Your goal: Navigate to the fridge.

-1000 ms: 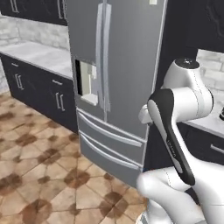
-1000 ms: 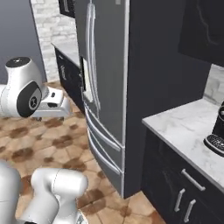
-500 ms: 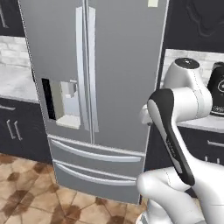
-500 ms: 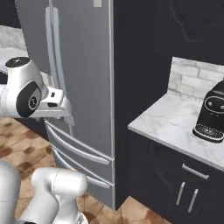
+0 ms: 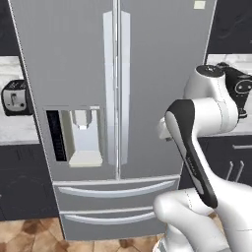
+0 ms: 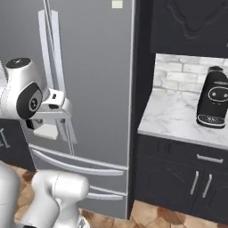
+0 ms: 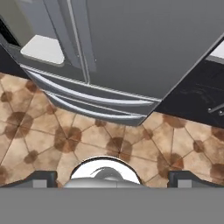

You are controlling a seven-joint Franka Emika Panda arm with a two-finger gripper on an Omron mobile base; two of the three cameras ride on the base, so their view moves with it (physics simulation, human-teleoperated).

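Stainless-grey and tall, the fridge faces the left base view nearly square-on, its two long handles meeting at the centre seam and the dispenser recess set in the left door. Two wide drawers sit closed below, so what they hold is hidden. A toaster stands on the counter to the left, a dark coffee machine to the right behind the arm's elbow.

From the right base view the fridge stands just beside a marble counter carrying the coffee machine. The arm's wrist is folded in front of the handles, and the jaws' spread cannot be told here.

Looking along the hand, the gripper points down at the tiled floor; its fingertips sit wide apart with nothing between them. Beyond the fingers lie the fridge's lower drawers, well apart from the tips.

I judge the approach nearly finished; a good stop keeps the base centred on the door seam, with room left for the doors to swing.
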